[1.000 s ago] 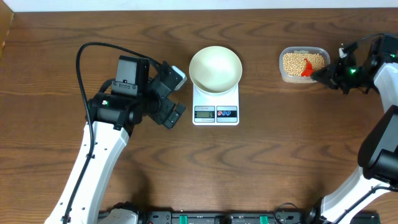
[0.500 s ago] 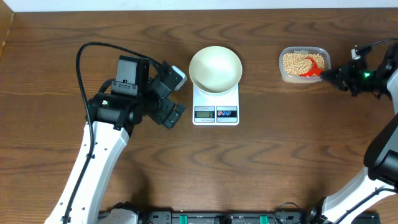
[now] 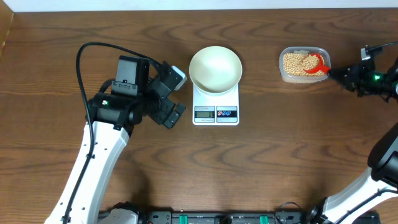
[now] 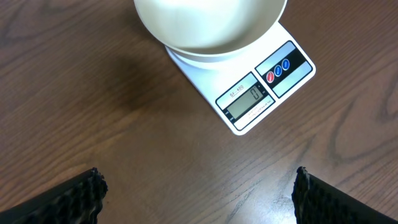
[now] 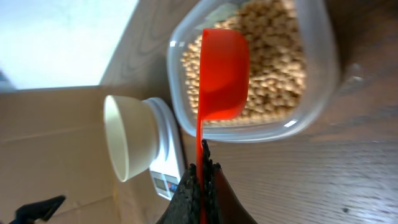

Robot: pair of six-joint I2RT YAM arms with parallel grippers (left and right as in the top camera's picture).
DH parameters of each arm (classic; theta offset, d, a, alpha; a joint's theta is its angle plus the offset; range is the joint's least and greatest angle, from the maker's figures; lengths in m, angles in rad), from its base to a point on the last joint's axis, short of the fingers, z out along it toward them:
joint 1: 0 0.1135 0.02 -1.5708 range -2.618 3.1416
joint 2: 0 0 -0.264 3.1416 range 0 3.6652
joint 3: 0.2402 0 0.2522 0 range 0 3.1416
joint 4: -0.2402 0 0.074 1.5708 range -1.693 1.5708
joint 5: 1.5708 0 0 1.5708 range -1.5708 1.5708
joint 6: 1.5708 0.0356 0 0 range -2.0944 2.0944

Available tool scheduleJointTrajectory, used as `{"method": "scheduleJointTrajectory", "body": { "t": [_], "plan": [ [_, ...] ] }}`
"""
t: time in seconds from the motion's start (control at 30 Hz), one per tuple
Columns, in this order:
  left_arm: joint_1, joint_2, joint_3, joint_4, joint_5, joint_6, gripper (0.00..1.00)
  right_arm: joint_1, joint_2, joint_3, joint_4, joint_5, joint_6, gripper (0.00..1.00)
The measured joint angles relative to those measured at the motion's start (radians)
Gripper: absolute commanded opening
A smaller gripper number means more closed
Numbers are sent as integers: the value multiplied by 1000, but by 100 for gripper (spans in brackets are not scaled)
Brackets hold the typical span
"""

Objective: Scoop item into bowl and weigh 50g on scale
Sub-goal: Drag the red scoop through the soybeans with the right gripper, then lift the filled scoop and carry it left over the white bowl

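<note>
Left wrist view: we read "0" on the scale (image 4: 262, 98) display; the small label above it reads "SF-400". The bowl (image 4: 208, 25) sits on the scale. The left hand (image 4: 199, 194) stands apart over the tabletop (image 4: 93, 106). The right hand (image 5: 202, 185) is clamped on the red scoop (image 5: 221, 74), held above the beans (image 5: 277, 59) in the clear tub (image 5: 328, 81).

A round plain white bowl (image 3: 215, 68) stands upright on a small white rectangular digital scale (image 3: 216, 107) in the middle of the wooden desk (image 3: 280, 155). It covers the far part of the scale and overhangs its sides. The bowl's inside shows plain white. The scale's grey display reads 0, with a red and two blue buttons to its right, along the near edge. Many small round tan-yellow beans (image 3: 295, 63) fill a clear plastic tub (image 3: 283, 73) at the far right, well apart from the scale.
</note>
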Motion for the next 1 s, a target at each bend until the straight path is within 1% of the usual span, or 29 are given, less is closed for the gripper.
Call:
{"method": "scheduleJointTrajectory", "body": {
  "t": [0.43,0.63,0.87,1.0],
  "plan": [
    [0,0,0,0,0,0,98,-42,0,0,3,-159,-40,1],
    [0,0,0,0,0,0,98,-36,0,-1,36,-282,-51,1],
    [0,0,0,0,0,0,98,34,0,-1,57,-351,-50,1],
    [0,0,0,0,0,0,98,93,0,-4,154,-362,-6,1]
  ]
}}
